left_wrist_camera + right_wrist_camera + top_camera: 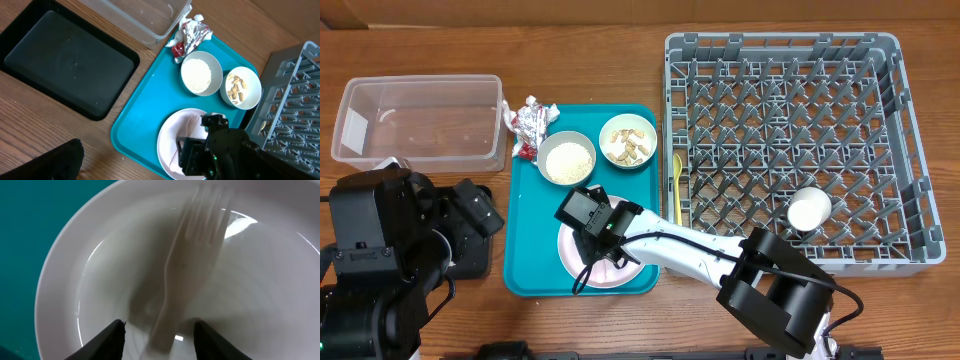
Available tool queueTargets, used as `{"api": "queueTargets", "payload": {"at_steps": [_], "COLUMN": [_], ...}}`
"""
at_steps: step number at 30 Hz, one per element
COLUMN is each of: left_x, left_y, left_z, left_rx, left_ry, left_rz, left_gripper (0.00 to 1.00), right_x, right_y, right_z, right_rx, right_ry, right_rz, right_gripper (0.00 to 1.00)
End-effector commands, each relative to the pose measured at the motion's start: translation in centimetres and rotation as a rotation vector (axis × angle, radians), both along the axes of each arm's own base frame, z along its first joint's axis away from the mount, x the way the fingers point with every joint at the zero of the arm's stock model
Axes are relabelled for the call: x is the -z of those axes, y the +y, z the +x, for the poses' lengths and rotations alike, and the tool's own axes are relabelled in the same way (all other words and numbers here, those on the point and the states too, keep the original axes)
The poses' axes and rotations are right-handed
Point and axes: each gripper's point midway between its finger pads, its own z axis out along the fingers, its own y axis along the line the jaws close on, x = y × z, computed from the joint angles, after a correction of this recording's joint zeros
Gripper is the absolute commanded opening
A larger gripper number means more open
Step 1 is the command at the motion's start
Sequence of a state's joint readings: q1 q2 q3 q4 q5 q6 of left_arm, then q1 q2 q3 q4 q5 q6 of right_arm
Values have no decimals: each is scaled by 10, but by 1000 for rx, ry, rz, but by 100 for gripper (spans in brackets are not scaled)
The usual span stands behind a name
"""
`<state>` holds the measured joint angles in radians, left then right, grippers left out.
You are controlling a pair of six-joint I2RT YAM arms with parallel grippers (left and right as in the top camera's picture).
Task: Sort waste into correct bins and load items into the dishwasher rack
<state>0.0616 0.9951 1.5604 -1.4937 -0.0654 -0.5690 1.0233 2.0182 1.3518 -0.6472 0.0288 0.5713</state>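
My right gripper (597, 222) hangs low over a white plate (570, 262) on the teal tray (530, 255). In the right wrist view its fingers (159, 332) are open on either side of the handle of a blurred white plastic fork (192, 265) lying on the plate (75, 280). The foil wrapper (532, 124), a bowl of rice (566, 158) and a bowl of nut scraps (628, 141) sit at the tray's far end. A pale yellow utensil (677, 185) lies inside the grey rack (895, 150), along its left edge. A white cup (809, 209) stands in the rack. My left gripper (478, 206) is empty at the left; only one finger (57, 160) shows.
The clear tub (420, 120) stands at the far left. The black tray (65, 62) lies on the table left of the teal tray, mostly under my left arm in the overhead view. The right arm stretches across from the front right.
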Motion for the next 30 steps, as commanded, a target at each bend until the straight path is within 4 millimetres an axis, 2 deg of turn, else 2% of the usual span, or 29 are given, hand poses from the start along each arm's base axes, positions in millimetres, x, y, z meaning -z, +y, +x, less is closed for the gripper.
{"api": "queueTargets", "payload": {"at_steps": [1,8,14,18,24,26,28,30], "left_x": [-3,-3,-3,-3,-3,-3,-3,-3], "left_y": [5,4,5,5,5,5,5,5], "left_z": [0,0,0,0,0,0,0,0], "left_rx": [-5,-5,-5,-5,-5,-5,-5,-5], "left_ry": [-6,-6,-6,-6,-6,-6,-6,-6], "left_rz": [26,26,26,26,26,26,26,26], "left_gripper": [100,100,100,100,100,100,100,100], "right_x": [6,1,-22,-58,-140,-162,-177,-178], "right_y": [0,-1,-19,-25,-41,-51,-61,-60], "right_z": [-5,1,23,40,71,81,89,87], "right_rx": [-9,3,48,76,165,198,213,103], "right_ry": [19,-4,-114,-189,-289,-309,-312,-261], "right_rz": [-8,-26,-153,-198,-155,-124,-91,-53], "right_gripper": [43,20,14,13,13,13,16,23]}}
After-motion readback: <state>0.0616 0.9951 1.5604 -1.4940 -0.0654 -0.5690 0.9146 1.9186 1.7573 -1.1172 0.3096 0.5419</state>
